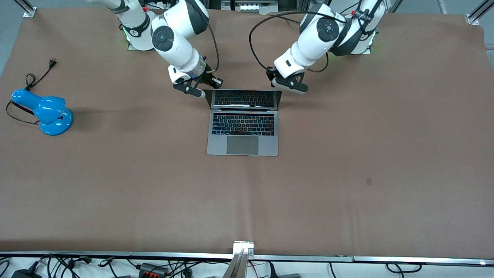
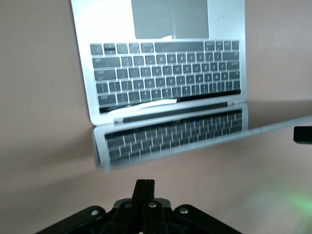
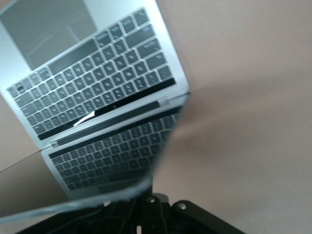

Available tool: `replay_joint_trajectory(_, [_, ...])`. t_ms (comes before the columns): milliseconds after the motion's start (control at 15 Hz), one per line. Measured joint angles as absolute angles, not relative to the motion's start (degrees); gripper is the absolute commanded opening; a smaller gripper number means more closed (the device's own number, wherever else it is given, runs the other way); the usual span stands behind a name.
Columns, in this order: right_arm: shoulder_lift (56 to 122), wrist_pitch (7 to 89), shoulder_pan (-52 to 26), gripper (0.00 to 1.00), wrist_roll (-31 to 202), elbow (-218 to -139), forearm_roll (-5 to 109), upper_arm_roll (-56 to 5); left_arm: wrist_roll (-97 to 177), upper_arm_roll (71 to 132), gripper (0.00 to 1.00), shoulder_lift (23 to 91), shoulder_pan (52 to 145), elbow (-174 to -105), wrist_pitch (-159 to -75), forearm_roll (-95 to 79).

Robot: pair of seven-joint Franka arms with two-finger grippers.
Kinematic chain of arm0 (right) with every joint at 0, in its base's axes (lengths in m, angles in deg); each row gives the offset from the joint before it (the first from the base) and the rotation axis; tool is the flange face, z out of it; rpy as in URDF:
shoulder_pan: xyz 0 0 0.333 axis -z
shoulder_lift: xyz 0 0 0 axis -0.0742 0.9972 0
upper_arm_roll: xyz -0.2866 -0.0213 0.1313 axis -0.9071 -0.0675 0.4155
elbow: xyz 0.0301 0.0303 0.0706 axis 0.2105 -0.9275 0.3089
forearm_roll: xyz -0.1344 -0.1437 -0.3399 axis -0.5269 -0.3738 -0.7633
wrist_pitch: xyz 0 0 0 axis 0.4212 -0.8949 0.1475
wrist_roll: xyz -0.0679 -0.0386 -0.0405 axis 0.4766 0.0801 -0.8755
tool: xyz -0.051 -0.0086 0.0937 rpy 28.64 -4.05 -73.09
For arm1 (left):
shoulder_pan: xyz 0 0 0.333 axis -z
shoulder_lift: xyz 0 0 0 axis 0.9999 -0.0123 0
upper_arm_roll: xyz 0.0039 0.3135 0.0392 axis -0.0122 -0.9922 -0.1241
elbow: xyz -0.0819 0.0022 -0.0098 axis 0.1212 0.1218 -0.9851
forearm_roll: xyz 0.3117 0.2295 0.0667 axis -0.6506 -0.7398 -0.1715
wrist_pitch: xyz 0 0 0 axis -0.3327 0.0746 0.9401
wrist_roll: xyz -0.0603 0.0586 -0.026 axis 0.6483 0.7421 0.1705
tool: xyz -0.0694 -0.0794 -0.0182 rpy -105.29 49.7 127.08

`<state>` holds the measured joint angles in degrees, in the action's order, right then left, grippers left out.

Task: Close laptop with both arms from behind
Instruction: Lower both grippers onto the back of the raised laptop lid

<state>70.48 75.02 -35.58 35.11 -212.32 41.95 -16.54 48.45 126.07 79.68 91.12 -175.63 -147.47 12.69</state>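
The grey laptop [image 1: 242, 133] lies open in the middle of the table, its dark screen [image 1: 245, 99] raised and reflecting the keyboard. My left gripper [image 1: 290, 85] hangs over the table beside the lid's top corner at the left arm's end. In the left wrist view its fingers [image 2: 145, 184] are shut and empty, a short way from the lid's edge, with the laptop [image 2: 165, 73] past it. My right gripper [image 1: 192, 89] is beside the lid's top corner at the right arm's end. In the right wrist view the lid's edge [image 3: 122, 192] covers the tip of the right gripper [image 3: 141, 202].
A blue desk lamp [image 1: 48, 112] with a black cord [image 1: 36, 79] stands toward the right arm's end of the brown table [image 1: 347, 173]. The right gripper shows as a black tip in the left wrist view [image 2: 302, 135].
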Motion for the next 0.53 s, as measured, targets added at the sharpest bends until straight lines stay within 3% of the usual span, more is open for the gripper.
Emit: replay_joint_trajectory(533, [77.55, 75.02, -35.2, 0.0, 43.54, -205.34, 41.89, -17.25, 42.78, 125.77, 0.01, 73.51, 89.97, -175.07, -155.21, 12.69])
